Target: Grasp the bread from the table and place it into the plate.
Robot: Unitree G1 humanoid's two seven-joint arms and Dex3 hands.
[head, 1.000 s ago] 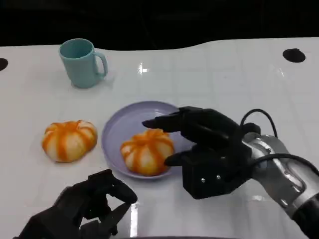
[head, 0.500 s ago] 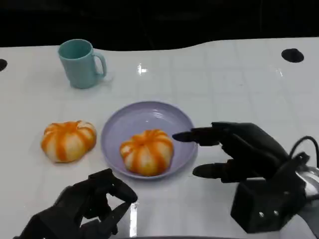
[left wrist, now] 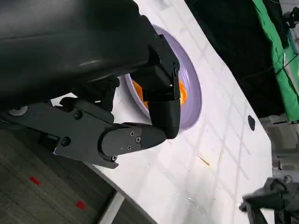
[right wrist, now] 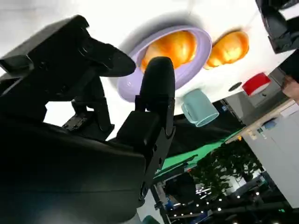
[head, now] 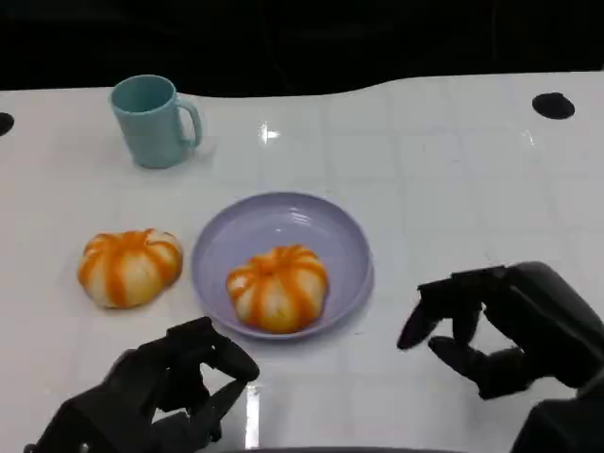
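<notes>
Bread (head: pixel 277 288) on plate (head: pixel 351 247), right hand (head: pixel 514 326) apart

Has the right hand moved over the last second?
Yes. The right hand has drawn back from over the plate toward the table's near right edge, leaving the bread lying in the plate.

One bread (head: pixel 277 288) in the plate (head: pixel 351 247); another bread (head: pixel 129 266) left of it.
</notes>
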